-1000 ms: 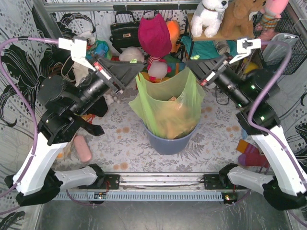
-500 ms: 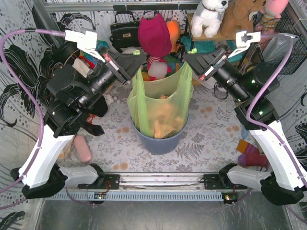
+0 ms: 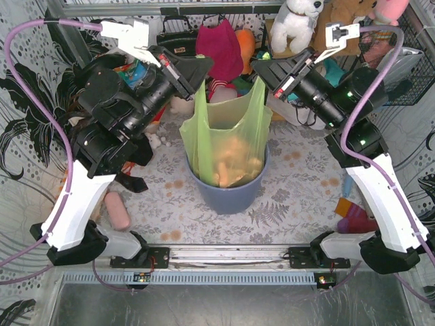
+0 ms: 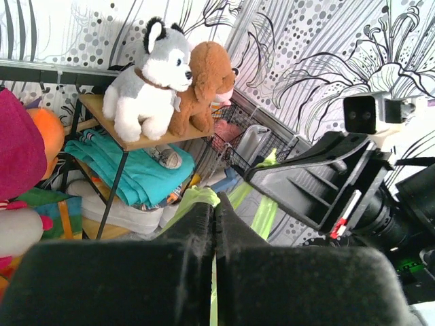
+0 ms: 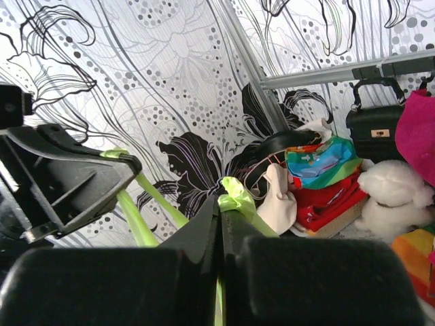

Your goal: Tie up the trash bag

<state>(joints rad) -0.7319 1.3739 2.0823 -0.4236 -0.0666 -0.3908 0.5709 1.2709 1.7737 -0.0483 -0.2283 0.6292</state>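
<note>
Trash bag (image 3: 228, 139) bottom out of sight inside bin (image 3: 231, 198)

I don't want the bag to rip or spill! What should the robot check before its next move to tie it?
1. Left gripper pinches a corner of the trash bag: ok, its fingers are shut on green plastic.
2. Right gripper pinches the other corner: ok, shut on green plastic too.
3. Both corners held up above the bin: ok, the bag hangs stretched between the grippers.
4. Bag's bottom sits inside the bin: ok.
5. Brown paper lies low inside the bag, away from the pinched corners: ok.
6. Enough loose plastic at each corner for a knot: cannot tell.
</note>
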